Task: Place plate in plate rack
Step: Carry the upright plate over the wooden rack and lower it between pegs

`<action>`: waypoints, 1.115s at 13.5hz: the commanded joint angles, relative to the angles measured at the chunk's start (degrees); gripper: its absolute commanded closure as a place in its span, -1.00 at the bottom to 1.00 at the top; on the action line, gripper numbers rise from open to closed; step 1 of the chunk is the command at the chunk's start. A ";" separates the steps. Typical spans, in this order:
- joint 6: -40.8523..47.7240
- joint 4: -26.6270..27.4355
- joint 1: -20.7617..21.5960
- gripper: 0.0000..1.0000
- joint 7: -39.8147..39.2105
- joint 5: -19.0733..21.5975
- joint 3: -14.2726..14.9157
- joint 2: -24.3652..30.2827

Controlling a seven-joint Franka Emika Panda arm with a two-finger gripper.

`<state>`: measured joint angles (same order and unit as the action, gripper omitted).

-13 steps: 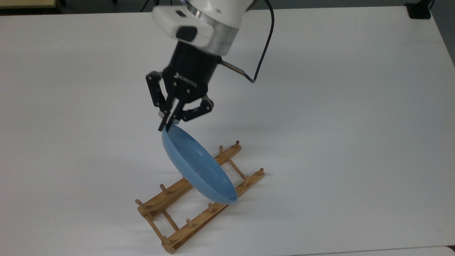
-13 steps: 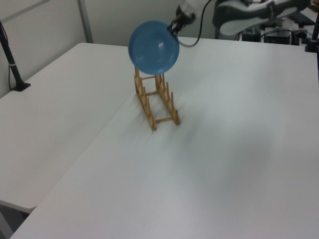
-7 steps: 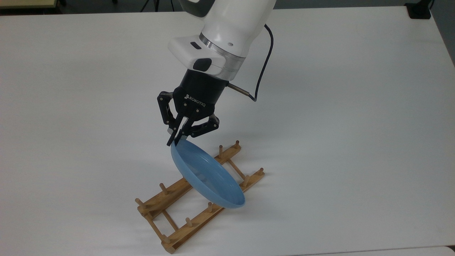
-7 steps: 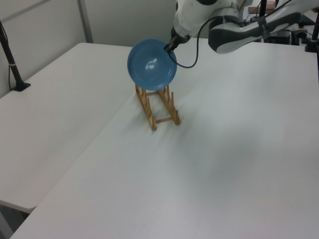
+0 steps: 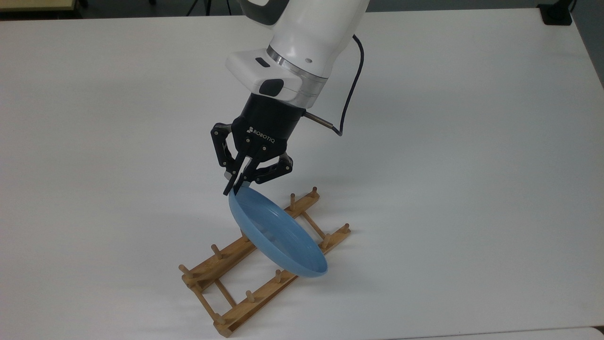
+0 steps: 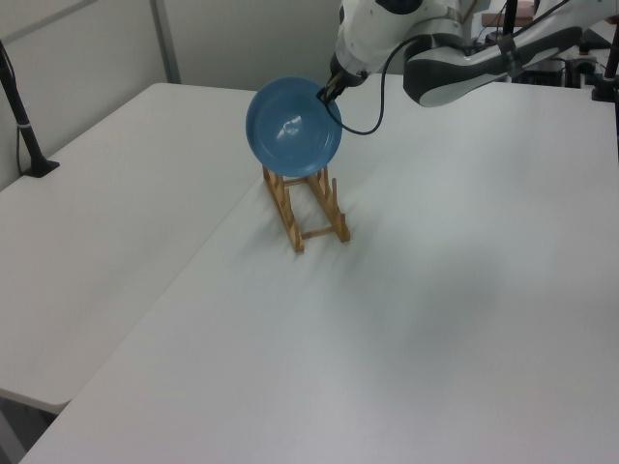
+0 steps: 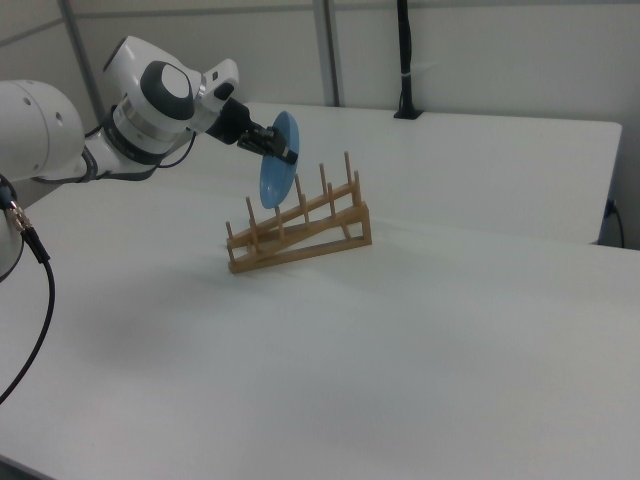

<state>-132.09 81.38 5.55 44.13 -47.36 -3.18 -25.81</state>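
Note:
My gripper [image 5: 232, 189] is shut on the upper rim of the light-blue plate [image 5: 278, 238], which hangs on edge and tilted over the middle of the wooden plate rack [image 5: 222, 271]. The plate's lower edge is about level with the peg tips near the rack's front rail. In the left view the plate [image 6: 293, 128] faces the camera, with the gripper [image 6: 326, 93] at its upper right rim and the rack [image 6: 305, 208] below it. Seen from the right view, the plate [image 7: 277, 160] is edge-on above the rack [image 7: 300, 232], gripper [image 7: 287, 155] pinching its rim.
The white table [image 5: 472, 165] stretches wide around the rack. A black cable [image 5: 351, 80] hangs from the arm's wrist. A black clamp post [image 6: 24, 130] stands at the left view's left table edge, another post [image 7: 405, 60] at the right view's far edge.
The gripper came down and toward the top view's right with the plate, bringing it lower over the rack. In the last half second it moved only slightly.

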 commanded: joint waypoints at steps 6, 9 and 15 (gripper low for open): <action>-0.89 -1.31 -0.10 1.00 0.35 0.34 0.98 1.12; -0.89 -1.13 -0.10 1.00 0.35 -1.06 0.98 0.77; -0.89 -0.52 0.17 1.00 0.61 -7.38 0.98 -0.73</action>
<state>-132.09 79.92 5.21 44.16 -51.83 -2.75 -26.55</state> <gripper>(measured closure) 0.952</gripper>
